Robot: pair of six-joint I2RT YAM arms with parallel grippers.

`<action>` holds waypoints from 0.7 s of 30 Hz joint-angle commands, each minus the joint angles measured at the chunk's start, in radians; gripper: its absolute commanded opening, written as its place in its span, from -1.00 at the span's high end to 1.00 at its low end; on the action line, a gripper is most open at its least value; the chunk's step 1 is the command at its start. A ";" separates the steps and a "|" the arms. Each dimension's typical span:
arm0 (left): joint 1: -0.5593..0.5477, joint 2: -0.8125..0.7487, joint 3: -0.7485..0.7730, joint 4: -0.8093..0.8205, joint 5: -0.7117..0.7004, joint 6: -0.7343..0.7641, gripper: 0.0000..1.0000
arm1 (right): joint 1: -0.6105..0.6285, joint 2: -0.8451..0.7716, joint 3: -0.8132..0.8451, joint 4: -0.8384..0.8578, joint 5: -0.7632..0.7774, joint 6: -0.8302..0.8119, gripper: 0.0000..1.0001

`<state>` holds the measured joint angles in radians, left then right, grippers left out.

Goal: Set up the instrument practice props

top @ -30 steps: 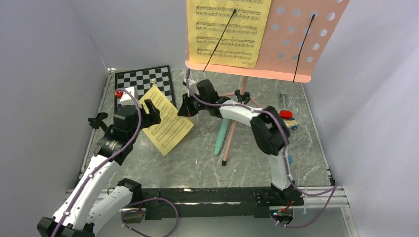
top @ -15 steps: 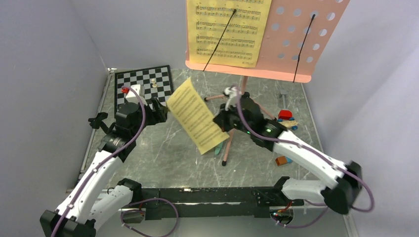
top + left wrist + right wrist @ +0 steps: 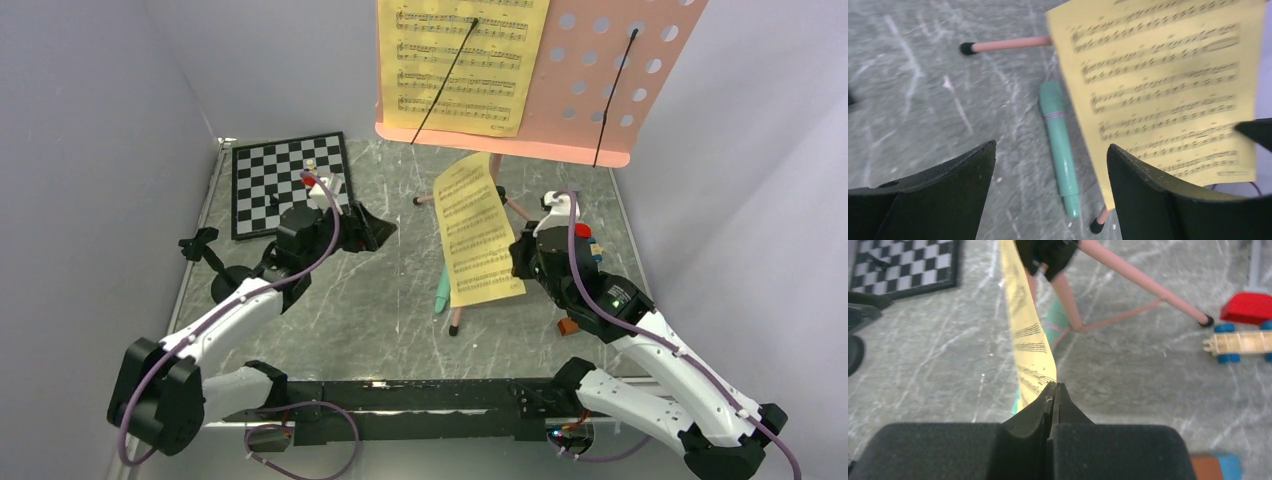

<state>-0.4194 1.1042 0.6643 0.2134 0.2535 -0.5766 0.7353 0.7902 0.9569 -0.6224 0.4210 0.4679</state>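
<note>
Toward the far edge, pink music stand (image 3: 600,90): upright on tripod legs; one yellow page (image 3: 462,65) already on its left half, right half bare.
Second sheet (image 3: 478,232): off the table, held upright in front of the stand's pole, not yet on the shelf.
Mint-green tube (image 3: 1060,165): lying flat among the tripod legs.
Progress: roughly midway, judging by one page placed, one in the air, tube waiting.
Right gripper (image 3: 1054,390): pinched tight on the sheet's right edge; arm reaching in from the near right corner, wrist raised.
Left gripper (image 3: 1051,146): spread wide, empty, hovering left of centre, pointed at the sheet.
</note>
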 commanded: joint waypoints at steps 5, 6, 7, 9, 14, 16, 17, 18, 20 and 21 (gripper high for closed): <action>-0.042 0.209 -0.032 0.555 0.136 -0.137 -0.74 | -0.043 -0.066 -0.038 -0.154 0.190 0.166 1.00; -0.046 0.234 -0.025 0.577 0.143 -0.143 -0.74 | -0.049 -0.071 -0.039 -0.164 0.200 0.171 1.00; -0.054 0.261 -0.022 0.598 0.150 -0.148 -0.74 | -0.056 -0.075 -0.041 -0.174 0.211 0.180 1.00; -0.065 0.296 -0.020 0.635 0.157 -0.158 -0.74 | -0.069 -0.083 -0.044 -0.188 0.222 0.188 1.00; -0.095 0.347 -0.046 0.727 0.169 -0.192 -0.76 | -0.093 -0.104 -0.058 -0.188 0.218 0.198 1.00; -0.112 0.367 -0.058 0.769 0.170 -0.206 -0.77 | -0.102 -0.110 -0.065 -0.181 0.207 0.197 1.00; -0.122 0.379 -0.061 0.791 0.172 -0.217 -0.77 | -0.104 -0.112 -0.069 -0.176 0.201 0.196 1.00; -0.132 0.391 -0.063 0.815 0.173 -0.224 -0.77 | -0.107 -0.112 -0.071 -0.173 0.195 0.196 1.00; -0.149 0.419 -0.063 0.862 0.174 -0.243 -0.77 | -0.111 -0.111 -0.077 -0.163 0.183 0.195 1.00; -0.156 0.432 -0.062 0.884 0.175 -0.252 -0.77 | -0.112 -0.110 -0.079 -0.161 0.180 0.196 1.00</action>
<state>-0.5453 1.4948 0.6090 0.9257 0.4007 -0.7780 0.6308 0.6895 0.8860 -0.8001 0.6018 0.6518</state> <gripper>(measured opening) 0.885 0.008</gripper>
